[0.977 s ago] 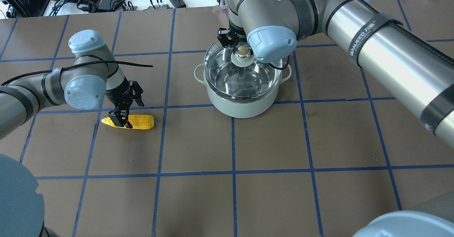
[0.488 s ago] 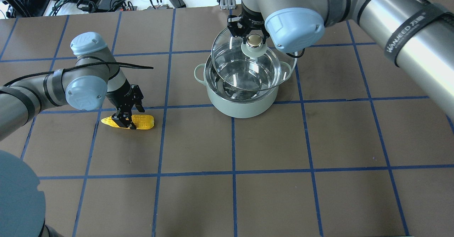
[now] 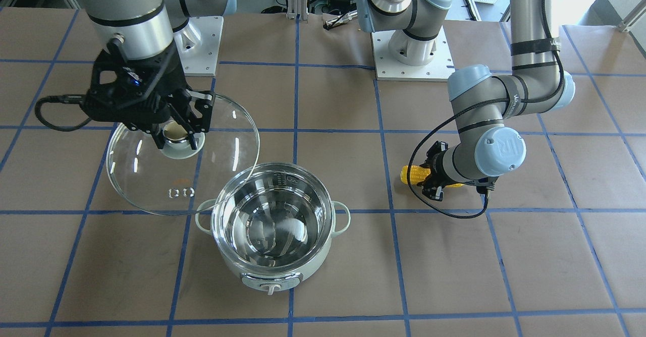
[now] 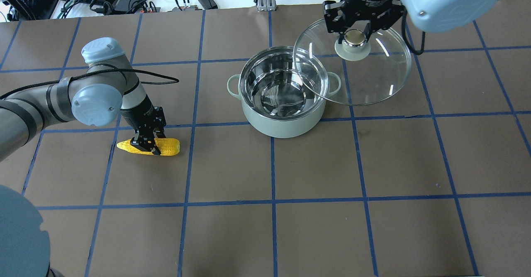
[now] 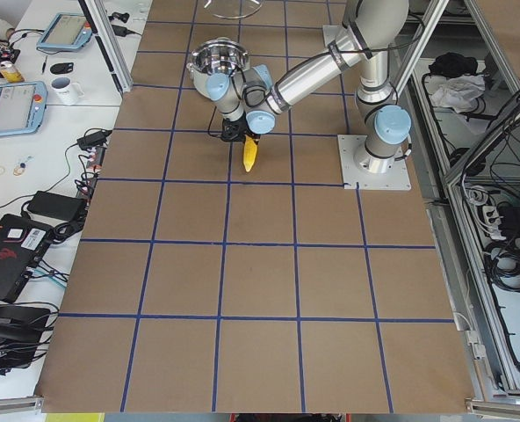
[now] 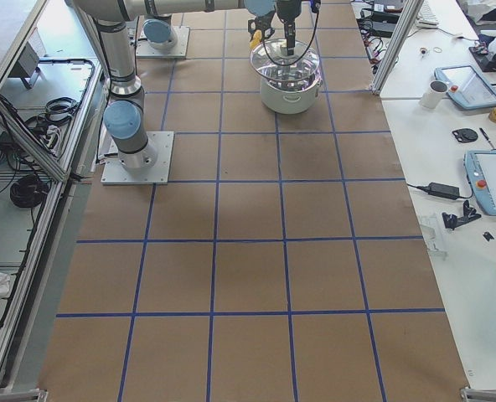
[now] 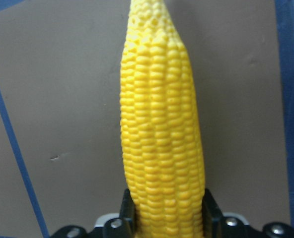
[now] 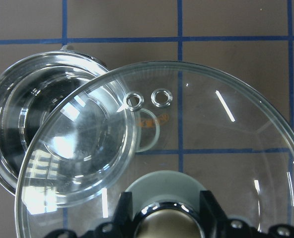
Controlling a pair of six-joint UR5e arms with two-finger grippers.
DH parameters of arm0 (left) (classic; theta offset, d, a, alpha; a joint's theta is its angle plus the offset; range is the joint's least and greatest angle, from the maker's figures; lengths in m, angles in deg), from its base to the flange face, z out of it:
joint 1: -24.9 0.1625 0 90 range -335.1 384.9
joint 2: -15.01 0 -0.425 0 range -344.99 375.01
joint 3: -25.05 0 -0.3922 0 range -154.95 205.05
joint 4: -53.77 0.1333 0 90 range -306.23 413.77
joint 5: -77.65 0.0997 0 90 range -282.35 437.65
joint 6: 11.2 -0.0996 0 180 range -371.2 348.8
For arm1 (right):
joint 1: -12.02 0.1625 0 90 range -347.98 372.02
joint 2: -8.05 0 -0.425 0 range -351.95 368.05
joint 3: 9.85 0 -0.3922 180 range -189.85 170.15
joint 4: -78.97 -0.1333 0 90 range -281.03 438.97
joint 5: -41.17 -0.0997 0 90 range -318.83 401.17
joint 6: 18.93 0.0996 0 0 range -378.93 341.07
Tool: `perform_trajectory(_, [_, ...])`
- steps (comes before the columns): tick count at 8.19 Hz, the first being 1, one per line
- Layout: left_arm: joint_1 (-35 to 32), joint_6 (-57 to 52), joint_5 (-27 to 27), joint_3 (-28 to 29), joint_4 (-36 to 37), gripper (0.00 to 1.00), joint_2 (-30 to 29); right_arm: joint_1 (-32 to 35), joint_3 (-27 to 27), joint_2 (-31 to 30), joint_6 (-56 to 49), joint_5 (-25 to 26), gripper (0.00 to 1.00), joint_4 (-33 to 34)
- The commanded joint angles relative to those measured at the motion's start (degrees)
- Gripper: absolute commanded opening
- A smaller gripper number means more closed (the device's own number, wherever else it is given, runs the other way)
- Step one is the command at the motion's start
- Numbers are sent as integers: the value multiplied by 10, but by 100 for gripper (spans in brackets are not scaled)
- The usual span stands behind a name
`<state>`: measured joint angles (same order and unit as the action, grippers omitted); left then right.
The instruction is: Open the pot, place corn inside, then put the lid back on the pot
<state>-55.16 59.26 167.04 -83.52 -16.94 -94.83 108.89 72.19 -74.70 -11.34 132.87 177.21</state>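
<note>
- The left gripper [image 4: 146, 143] is pinching the corn [image 4: 168, 147] across its width at middle left of the overhead view; the cob is lying left-to-right on the table [image 4: 232, 165].
- The open pot [image 4: 286, 127] is sitting to its right.
- The right gripper [image 4: 354, 37] is pinching the lid [image 4: 386, 74], upper right.

In right gripper [image 4: 353, 36]: lid [image 4: 373, 78], clear glossy glass; knob cap [image 3: 175, 131] polished metal. Beside it, pot [image 4: 286, 127]: matt pale-green shell, mirror-bright steel inside. In left gripper [image 4: 146, 144]: corn [image 4: 169, 147], bumpy yellow plastic. Beneath: table [image 4: 332, 165], matt brown paper.
</note>
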Motion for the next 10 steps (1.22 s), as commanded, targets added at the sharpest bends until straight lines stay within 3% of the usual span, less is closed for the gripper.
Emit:
perform_trajectory(1, [-12,4,1,26,-20,0,41,-68,6,-47,-94,-3,31,-68])
perform_trajectory(3, [-27,5,-2,110,-120,0,74,-71,45,-76,-95,-22,31,-71])
perform_trajectory(5, [-75,50,-5,197,-183,0,65,-74,64,-92,-107,-20,31,-73])
perform_trajectory(7, [-112,126,-56,253,-188,0,53,-74,65,-93,-107,-20,31,-73])
perform_trajectory(10, [-180,207,-62,323,-175,0,7,-75,65,-93,-112,-18,31,-70])
